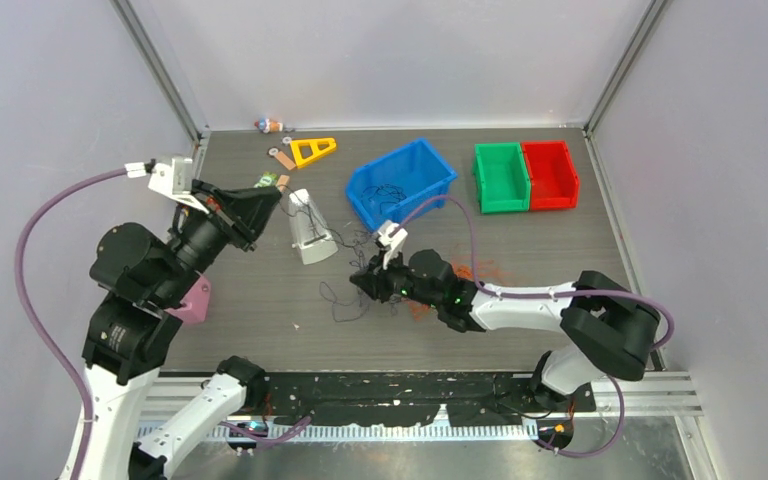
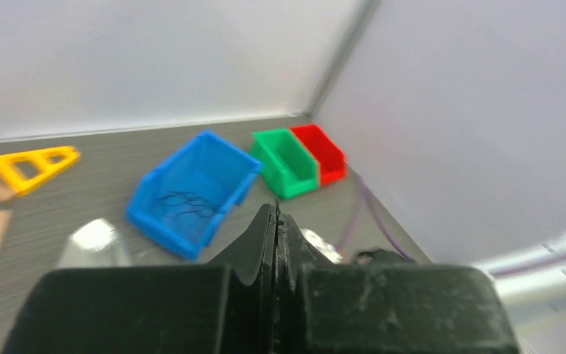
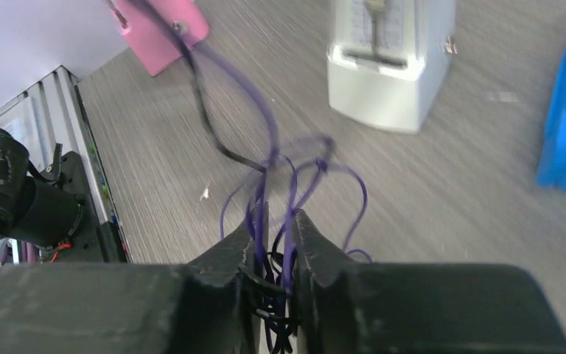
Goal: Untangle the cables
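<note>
Plainly, no writing can be made out: the small printed card [image 1: 267,181] near the left gripper [image 1: 278,200] is too small and blurred to read, and the pale wedge-shaped box [image 1: 310,230] shows only faint scale-like lines on its face in the right wrist view. The cables [image 3: 289,184] are hair-thin, glossy purple and black strands that loop loosely above the table [image 1: 260,330], a dark grey surface with a fine wood-grain texture. The right gripper [image 3: 273,236] pinches a bundle of them between its matt black, wedge-tipped fingers, just in front of the pale box and near the front corner of the blue bin [image 1: 430,165]. More thin black squiggles lie inside that bin, which is glossy moulded plastic with an open sloped front. A green bin [image 1: 500,178] and a red bin [image 1: 550,175] of the same make stand touching side by side. The left gripper is raised above the table, its fingers pressed together on a thin cable strand. A yellow triangular frame [image 1: 312,150] lies flat near the back wall, and a pink block [image 1: 195,300] sits by the left arm.
</note>
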You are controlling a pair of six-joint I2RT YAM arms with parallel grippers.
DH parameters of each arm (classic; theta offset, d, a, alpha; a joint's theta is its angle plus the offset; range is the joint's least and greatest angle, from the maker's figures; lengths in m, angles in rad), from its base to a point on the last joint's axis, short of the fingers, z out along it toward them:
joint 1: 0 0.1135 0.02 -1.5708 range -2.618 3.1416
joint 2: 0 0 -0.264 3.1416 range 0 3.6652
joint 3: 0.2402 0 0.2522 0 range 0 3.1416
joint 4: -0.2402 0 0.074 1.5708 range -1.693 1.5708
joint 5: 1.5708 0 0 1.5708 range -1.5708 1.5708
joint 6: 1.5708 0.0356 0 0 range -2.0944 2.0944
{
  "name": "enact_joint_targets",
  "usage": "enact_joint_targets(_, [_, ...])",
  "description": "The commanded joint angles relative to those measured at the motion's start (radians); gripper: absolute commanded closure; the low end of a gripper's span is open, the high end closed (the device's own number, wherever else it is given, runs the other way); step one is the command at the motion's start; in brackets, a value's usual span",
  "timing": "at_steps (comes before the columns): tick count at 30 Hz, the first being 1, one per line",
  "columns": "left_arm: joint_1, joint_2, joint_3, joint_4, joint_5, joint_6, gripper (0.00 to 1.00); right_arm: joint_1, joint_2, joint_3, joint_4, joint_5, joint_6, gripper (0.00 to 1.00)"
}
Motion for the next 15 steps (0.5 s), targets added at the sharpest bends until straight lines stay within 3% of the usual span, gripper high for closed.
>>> enact_joint_targets(1, [0.003,-0.010,0.073,-0.100,-0.394,0.068,1.00,-0.010,-0.096,-0.129,0.050,0.167,0.098,0.80])
enact_joint_targets(5, [0.004,-0.023,0.082,-0.160,-0.654,0.142,1.00,-0.036,-0.210,-0.256,-0.084,0.282,0.151,0.85])
enact_joint_targets(9, [0.005,-0.041,0.060,-0.163,-0.772,0.171,1.00,-0.075,-0.357,-0.351,-0.291,0.438,0.215,0.85])
enact_joint_targets(13, [0.005,-0.052,0.029,-0.152,-0.759,0.166,1.00,-0.146,-0.485,-0.377,-0.464,0.509,0.245,0.87])
enact_joint_targets(15, [0.004,-0.059,-0.010,-0.117,-0.604,0.160,1.00,-0.158,-0.549,-0.386,-0.463,0.471,0.190,0.88])
